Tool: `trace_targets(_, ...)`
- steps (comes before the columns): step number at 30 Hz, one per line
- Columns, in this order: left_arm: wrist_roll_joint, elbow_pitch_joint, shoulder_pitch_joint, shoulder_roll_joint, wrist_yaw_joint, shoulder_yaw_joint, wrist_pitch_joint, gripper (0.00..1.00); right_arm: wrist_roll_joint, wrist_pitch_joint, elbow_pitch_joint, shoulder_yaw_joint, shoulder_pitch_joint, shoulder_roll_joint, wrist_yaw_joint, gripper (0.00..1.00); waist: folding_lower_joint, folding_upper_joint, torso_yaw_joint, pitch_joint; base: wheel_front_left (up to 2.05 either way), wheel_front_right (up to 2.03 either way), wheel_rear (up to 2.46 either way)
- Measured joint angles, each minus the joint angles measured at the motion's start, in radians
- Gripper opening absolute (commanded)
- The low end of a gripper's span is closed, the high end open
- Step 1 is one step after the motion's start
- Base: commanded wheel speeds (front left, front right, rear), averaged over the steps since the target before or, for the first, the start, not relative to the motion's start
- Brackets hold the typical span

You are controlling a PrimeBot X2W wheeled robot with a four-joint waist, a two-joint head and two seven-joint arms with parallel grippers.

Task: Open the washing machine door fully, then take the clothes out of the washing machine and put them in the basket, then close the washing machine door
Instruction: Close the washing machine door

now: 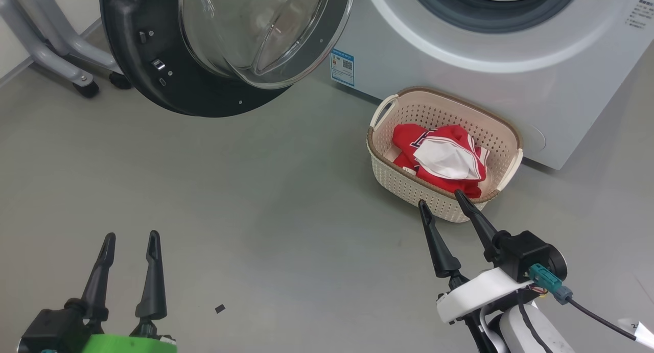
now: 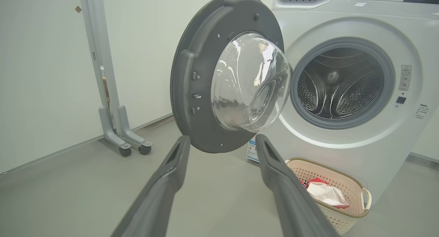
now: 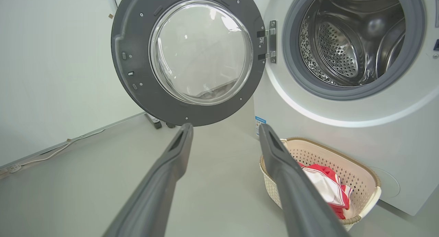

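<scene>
The washing machine door (image 1: 225, 41) stands swung wide open to the left of the washing machine (image 1: 460, 72). Its black rim and bulging glass bowl face out over the grey floor (image 1: 255, 215). Through the round opening the drum (image 3: 349, 41) shows its perforated steel wall. The basket (image 1: 503, 123) sits on the floor just in front of the washer's lower front, to the right of the blue label sticker (image 1: 342, 67). The clothes (image 1: 444, 159) lie inside it, red fabric heaped with a white piece on top. The right claw (image 1: 440, 197) hangs by the basket's near side with its two dark fingers spread and nothing between them. The left claw (image 1: 131, 234) is low at the left over bare floor, well apart from the door and basket, also spread and holding nothing. A grey wheeled stand (image 1: 61, 51) is beyond the door by the wall.
</scene>
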Motion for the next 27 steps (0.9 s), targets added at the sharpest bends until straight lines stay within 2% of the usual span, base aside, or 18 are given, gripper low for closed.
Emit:
trace_targets(14,0.0,-0.009,0.0,-0.002,0.0,-0.004,0.0,1.0,0.0,0.0,0.001,-0.005,-0.007,0.0,0.0,1.0,0.0,0.0,0.0,0.009,0.0,0.0,0.0)
trace_targets(15,0.0,-0.009,0.0,-0.002,0.0,-0.007,0.0,0.57,0.0,0.0,0.001,-0.005,-0.009,0.0,0.0,1.0,0.0,0.0,0.0,0.01,0.0,0.0,0.0)
trace_targets(16,0.0,-0.01,0.0,-0.002,0.0,-0.01,0.0,0.07,0.0,0.0,0.0,-0.005,-0.011,0.0,0.0,1.0,0.0,0.0,0.0,0.012,0.0,0.0,0.0)
trace_targets(17,0.0,-0.013,0.0,-0.002,0.0,-0.014,0.0,0.0,0.0,0.0,-0.001,-0.004,-0.014,0.0,0.0,1.0,0.0,0.0,0.0,0.015,0.0,0.0,0.0)
trace_targets(27,-0.03,-0.038,-0.006,0.012,0.0,-0.039,0.0,0.0,-0.017,0.0,-0.038,0.002,-0.023,-0.002,0.0,1.0,0.0,0.0,-0.002,0.07,0.0,0.0,0.0)
